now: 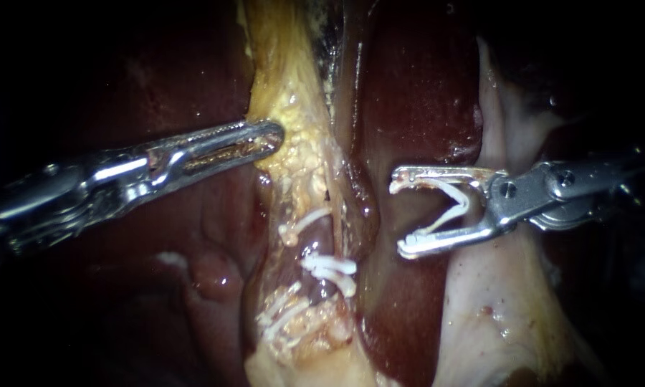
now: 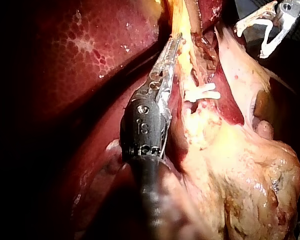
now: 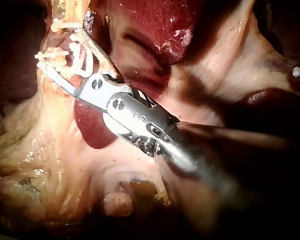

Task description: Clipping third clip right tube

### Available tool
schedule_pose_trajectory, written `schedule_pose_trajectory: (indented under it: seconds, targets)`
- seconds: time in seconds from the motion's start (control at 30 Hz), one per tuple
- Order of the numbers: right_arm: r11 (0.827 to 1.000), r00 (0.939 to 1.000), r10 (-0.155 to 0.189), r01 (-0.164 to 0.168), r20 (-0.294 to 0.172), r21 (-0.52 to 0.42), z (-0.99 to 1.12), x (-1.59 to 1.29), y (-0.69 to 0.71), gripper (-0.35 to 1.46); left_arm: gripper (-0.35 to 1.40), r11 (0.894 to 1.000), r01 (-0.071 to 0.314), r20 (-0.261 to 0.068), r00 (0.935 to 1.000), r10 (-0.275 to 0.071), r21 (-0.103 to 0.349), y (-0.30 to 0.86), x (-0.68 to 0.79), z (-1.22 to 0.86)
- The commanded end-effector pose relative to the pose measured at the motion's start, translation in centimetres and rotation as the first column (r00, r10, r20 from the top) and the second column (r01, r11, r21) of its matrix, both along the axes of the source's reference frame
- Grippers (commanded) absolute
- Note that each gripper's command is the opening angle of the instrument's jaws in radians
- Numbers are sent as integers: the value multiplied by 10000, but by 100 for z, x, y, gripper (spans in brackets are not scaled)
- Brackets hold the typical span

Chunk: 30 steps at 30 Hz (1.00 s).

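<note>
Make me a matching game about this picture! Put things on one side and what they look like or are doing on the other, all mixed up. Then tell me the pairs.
Things:
1. silvery left instrument
2. silvery right instrument
3. white plastic clips
4. smooth liver

Descriptions:
A. dark red
B. carries a white V-shaped clip, wide open
C. grips yellowish fatty tissue
D. fastened across a tube

Pairs: 1-C, 2-B, 3-D, 4-A

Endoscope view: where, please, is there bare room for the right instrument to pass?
Free: the dark liver strip between the clipped tube and the right instrument with its loaded clip. Tight: the tube between the top clip and paired clips. Crowded: the lowest clips.
</note>
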<state>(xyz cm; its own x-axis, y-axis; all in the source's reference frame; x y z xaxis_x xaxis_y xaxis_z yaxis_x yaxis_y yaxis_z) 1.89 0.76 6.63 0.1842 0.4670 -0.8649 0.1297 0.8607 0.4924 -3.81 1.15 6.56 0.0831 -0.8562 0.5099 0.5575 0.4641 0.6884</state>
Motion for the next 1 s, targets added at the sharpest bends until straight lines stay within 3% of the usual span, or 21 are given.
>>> schedule_pose_trajectory:
  seconds: [0.03,0.27,0.53,0.7,1.0]
  targets:
    - [9997,10000,58,-59,22,221,1,0,-5,59,-35,10000,19,27,10000,-19,44,0,1,-1]
    - [9797,9985,-140,32,526,2003,24,17,-24,59,-35,9999,126,-82,9999,-125,74,5,25,-21]
    - [9448,9954,-317,1,910,3277,67,45,-45,59,-35,9984,558,14,9984,-558,-21,9,69,-65]
    - [9428,9931,-353,-39,1115,3334,86,59,-38,60,-35,9970,768,85,9970,-767,-48,9,82,-88]
    - [9397,9906,-321,-153,1326,3417,106,84,-26,59,-35,9959,902,91,9959,-902,-58,2,79,-108]
